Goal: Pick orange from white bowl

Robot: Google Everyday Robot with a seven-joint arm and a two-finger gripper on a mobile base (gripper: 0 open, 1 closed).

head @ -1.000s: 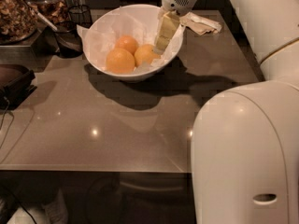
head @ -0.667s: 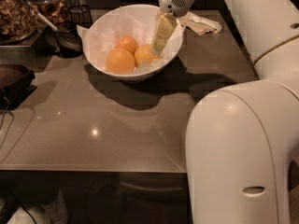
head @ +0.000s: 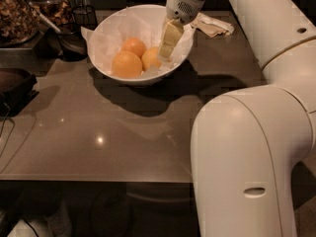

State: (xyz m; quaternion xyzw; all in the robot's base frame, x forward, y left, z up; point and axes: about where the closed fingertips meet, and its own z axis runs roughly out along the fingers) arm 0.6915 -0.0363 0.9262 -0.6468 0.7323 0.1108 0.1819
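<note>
The white bowl, lined with crinkled white paper, stands at the back of the grey table. Three fruits lie in it. The paler yellow-orange orange is on the right, a larger deeper-orange fruit is at the front left, and a smaller reddish one is behind. My gripper reaches down into the right side of the bowl from above. Its tip is right at the orange's right side and hides part of it. I cannot tell whether it touches the orange.
A crumpled napkin lies right of the bowl. Dark containers, a black cup and a dark ladle crowd the back left. A dark object sits at the left edge. My white arm fills the right foreground.
The gripper has moved slightly left and lower into the bowl, closer to the paler orange. The arm's big foreground link has shifted left. The fruits and the bowl have not moved.
</note>
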